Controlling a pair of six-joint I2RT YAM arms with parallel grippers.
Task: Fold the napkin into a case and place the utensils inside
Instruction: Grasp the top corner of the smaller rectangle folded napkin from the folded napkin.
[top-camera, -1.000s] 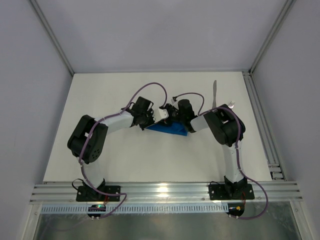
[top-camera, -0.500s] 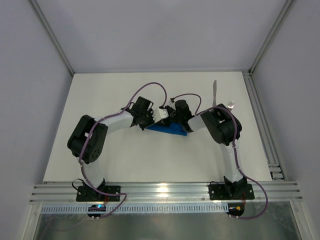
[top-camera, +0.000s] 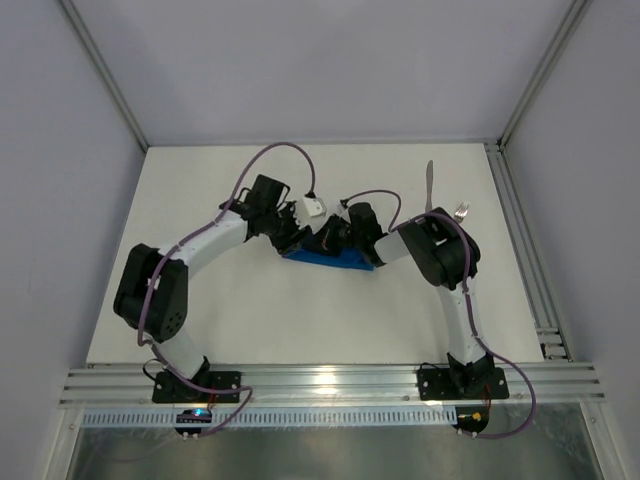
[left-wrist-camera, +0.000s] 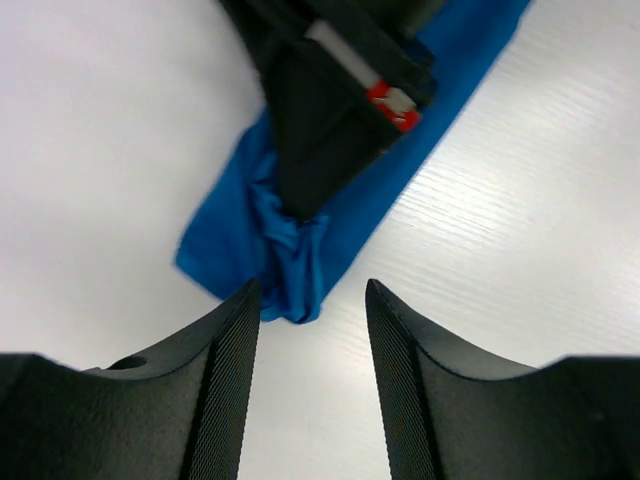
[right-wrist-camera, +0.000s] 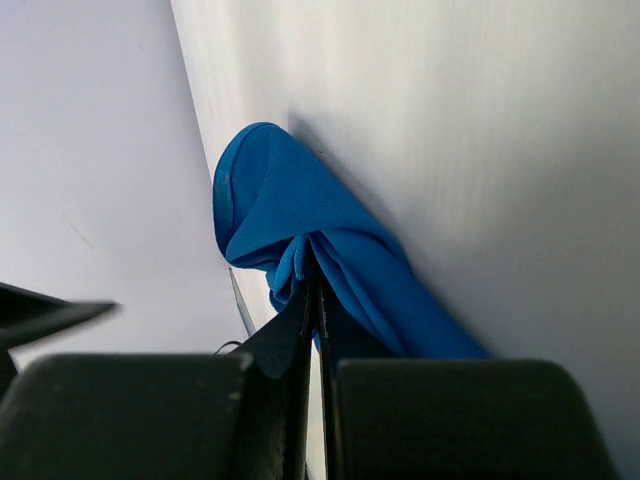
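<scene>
One fold underway: our right gripper (right-wrist-camera: 312, 300) pinches the napkin (right-wrist-camera: 300, 215), left gripper (left-wrist-camera: 310, 292) gapes empty; next we'd lay it toward six o'clock.

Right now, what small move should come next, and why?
Probably the right tool should draw its pinched fold across: it is shut on the bunched napkin, while the left tool stands open at the napkin's end, gripping nothing.
</scene>
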